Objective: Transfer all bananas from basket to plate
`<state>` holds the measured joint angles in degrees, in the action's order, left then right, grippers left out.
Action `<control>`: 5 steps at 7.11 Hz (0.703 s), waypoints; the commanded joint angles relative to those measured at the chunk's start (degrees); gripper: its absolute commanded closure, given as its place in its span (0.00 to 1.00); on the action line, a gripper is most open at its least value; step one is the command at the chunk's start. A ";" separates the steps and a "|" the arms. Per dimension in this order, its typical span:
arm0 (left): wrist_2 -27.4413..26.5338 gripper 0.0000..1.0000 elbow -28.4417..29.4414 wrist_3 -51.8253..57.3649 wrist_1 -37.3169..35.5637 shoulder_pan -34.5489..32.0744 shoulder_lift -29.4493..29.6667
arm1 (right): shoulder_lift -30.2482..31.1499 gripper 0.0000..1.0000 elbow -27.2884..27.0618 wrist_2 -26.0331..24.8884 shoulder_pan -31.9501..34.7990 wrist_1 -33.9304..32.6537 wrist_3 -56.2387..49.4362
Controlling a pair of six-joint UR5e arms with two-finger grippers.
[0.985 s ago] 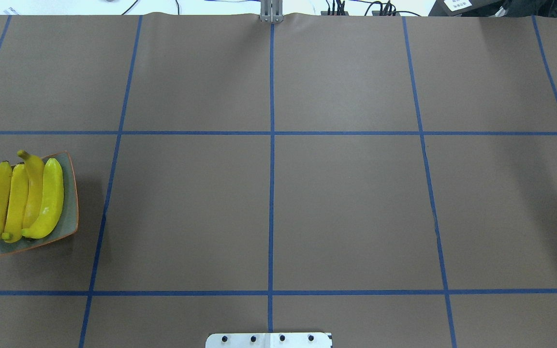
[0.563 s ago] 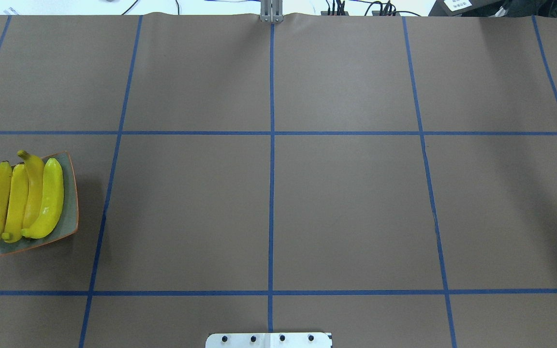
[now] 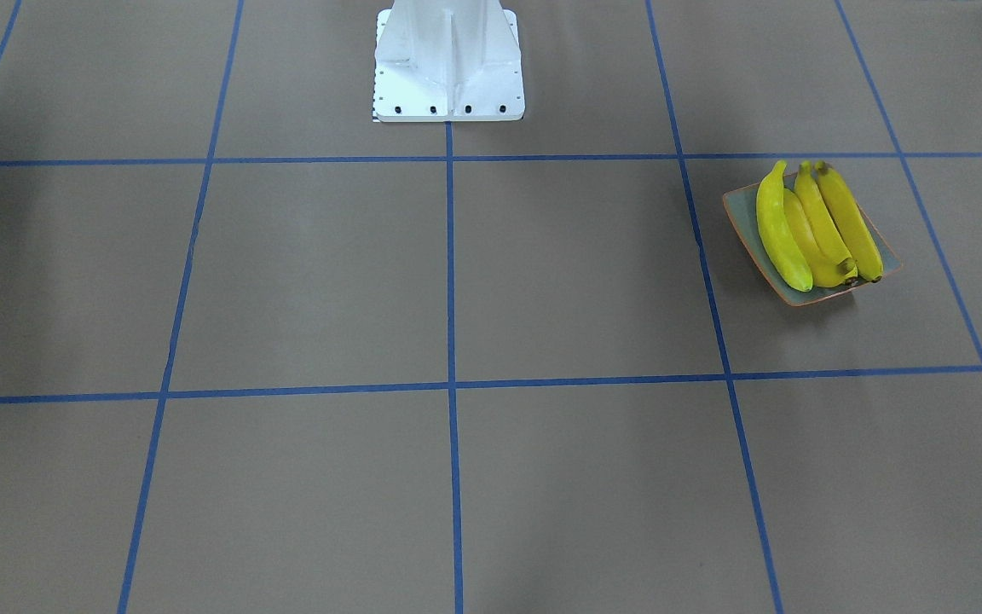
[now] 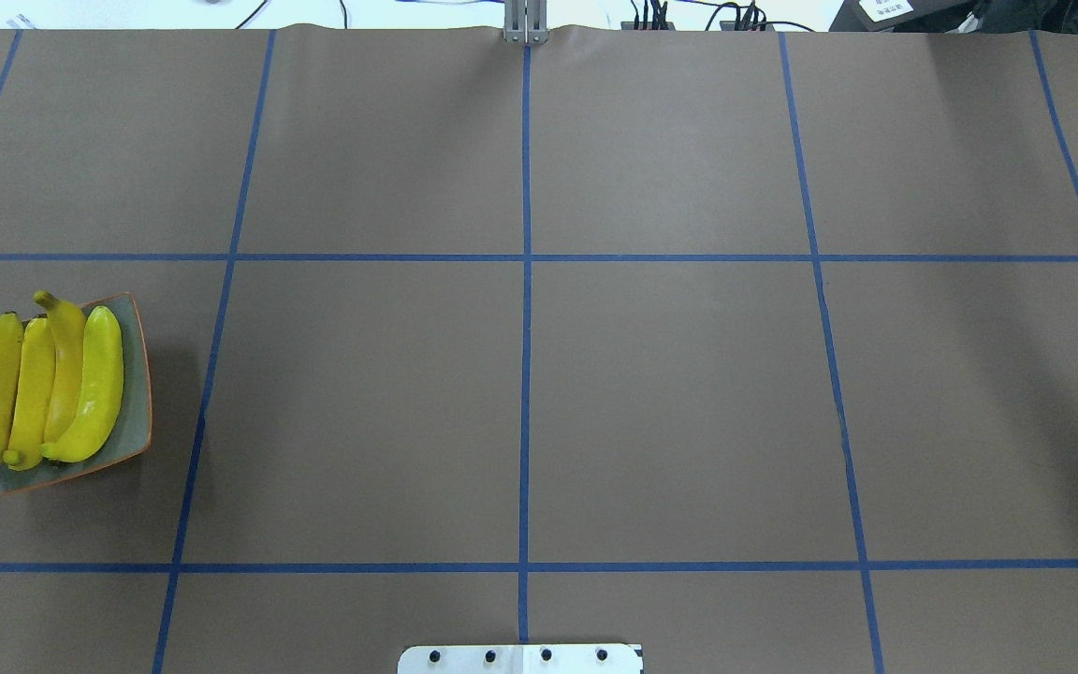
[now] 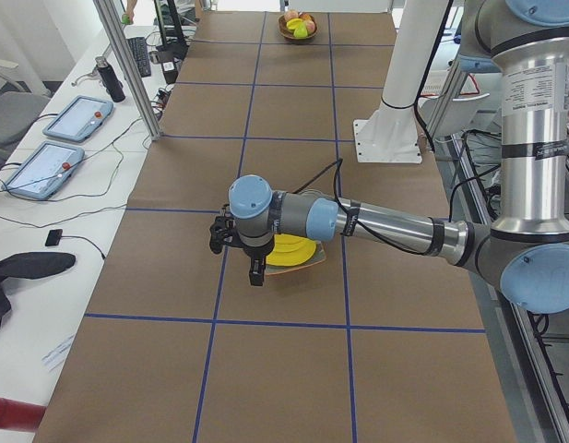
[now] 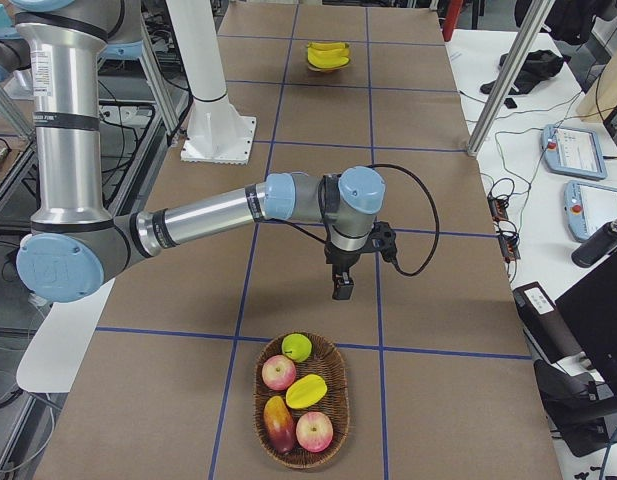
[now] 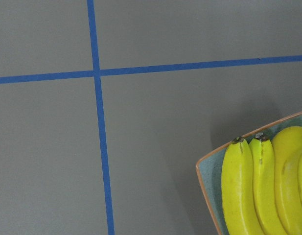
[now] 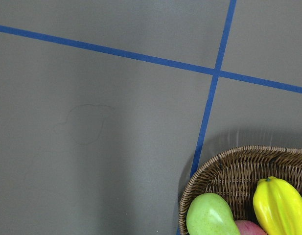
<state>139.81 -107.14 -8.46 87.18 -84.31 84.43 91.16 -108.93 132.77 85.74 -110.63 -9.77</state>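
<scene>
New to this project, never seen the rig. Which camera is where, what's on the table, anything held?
Two robot arms reach over a brown table taped into blue squares; a white base stands on its robot side. Two cameras look down, from behind and opposite the robot; two look along the table from its ends; one rides each wrist. The left arm hangs beside a plate holding four bananas; the right arm hangs near a basket of other fruit. Nothing shows in either arm's jaws; open or shut, I cannot tell.
</scene>
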 commanded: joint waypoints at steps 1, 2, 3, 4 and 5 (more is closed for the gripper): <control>-1.03 0.00 -0.87 -1.65 0.18 0.12 0.03 | 0.16 0.00 0.30 0.29 0.05 0.06 -1.56; -1.12 0.00 -1.05 -1.48 0.53 0.29 0.12 | 0.16 0.00 0.30 0.82 0.05 -0.64 -1.57; -0.86 0.00 -1.22 -1.74 0.97 0.29 0.47 | 0.07 0.00 0.65 0.99 0.05 -0.73 -1.39; -0.34 0.00 -2.44 -1.82 1.06 0.29 0.21 | 0.16 0.00 0.39 1.00 -0.04 -0.73 -0.78; -0.33 0.00 -2.54 -2.17 1.06 0.29 0.12 | 1.46 0.00 -0.22 0.65 0.05 0.14 -1.21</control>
<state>139.29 -109.19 -10.31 88.15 -84.03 84.65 91.61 -108.64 133.64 85.75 -111.12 -10.86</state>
